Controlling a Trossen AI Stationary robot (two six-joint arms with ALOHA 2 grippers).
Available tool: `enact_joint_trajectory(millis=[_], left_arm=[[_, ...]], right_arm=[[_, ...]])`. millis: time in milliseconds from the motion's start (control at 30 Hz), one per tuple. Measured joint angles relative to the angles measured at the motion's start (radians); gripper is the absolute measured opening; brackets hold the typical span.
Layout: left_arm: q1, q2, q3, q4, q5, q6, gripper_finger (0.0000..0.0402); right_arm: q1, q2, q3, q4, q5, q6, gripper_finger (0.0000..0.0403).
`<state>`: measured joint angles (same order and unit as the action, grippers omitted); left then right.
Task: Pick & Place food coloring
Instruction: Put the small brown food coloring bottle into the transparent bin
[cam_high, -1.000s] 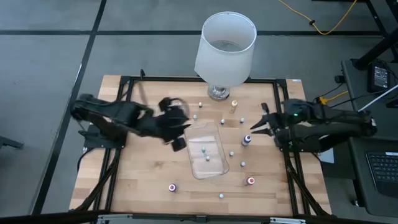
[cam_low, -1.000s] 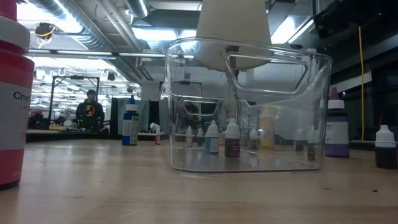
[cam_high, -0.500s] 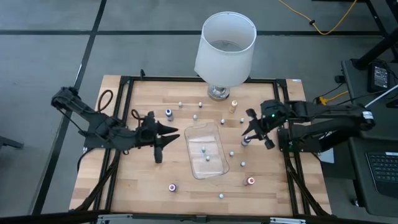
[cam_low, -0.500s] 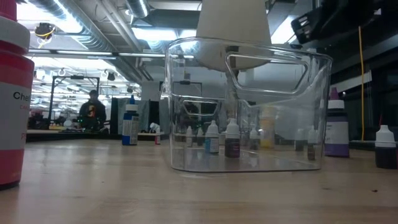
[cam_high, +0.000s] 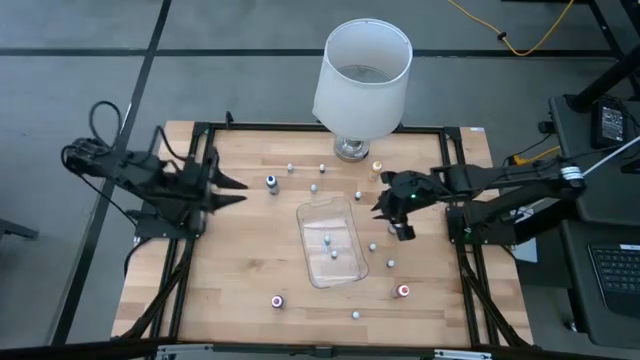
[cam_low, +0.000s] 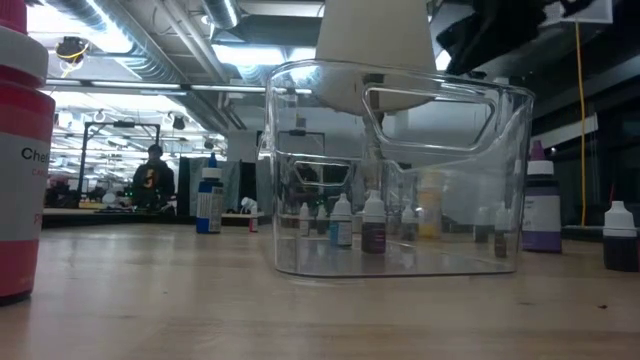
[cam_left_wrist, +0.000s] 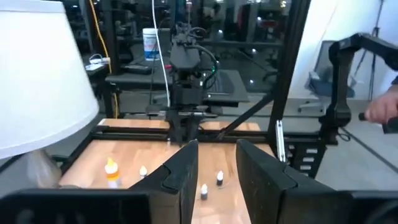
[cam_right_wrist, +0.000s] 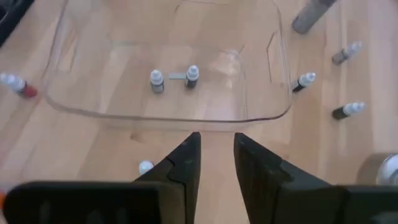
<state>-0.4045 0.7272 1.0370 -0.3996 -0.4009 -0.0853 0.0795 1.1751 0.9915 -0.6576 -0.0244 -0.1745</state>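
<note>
The right gripper (cam_high: 383, 204), fingers slightly parted and empty, hovers beside the clear tray (cam_high: 331, 241); scattered food coloring bottles (cam_high: 391, 263) and a white lamp (cam_high: 361, 75) surround it.

Only one scrap of lettering was legible: the black letters "Che", cut off by the bottle's curve, on the white label of a red bottle (cam_low: 20, 150) at the table's near left in the low view.

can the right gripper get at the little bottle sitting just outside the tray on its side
Probably yes. The right gripper hovers beside the clear tray, and the small bottle stands on bare wood in front of its fingers, outside the tray wall, with nothing between them.
</note>
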Motion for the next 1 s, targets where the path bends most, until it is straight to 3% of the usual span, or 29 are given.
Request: enact_joint_trajectory(millis=[200, 533, 1000], left_arm=[[0.052, -0.070, 0.000, -0.109, 0.104, 0.041, 0.0104], [0.060, -0.092, 0.000, -0.105, 0.107, 0.099, 0.0104], [0.060, -0.090, -0.001, -0.105, 0.104, 0.080, 0.0104]], right_arm=[[0.033, 0.095, 0.085, -0.062, -0.030, 0.175, 0.0132], [0.107, 0.282, 0.097, -0.183, -0.031, 0.379, 0.0278], [0.115, 0.513, 0.096, -0.166, -0.057, 0.379, 0.0283]])
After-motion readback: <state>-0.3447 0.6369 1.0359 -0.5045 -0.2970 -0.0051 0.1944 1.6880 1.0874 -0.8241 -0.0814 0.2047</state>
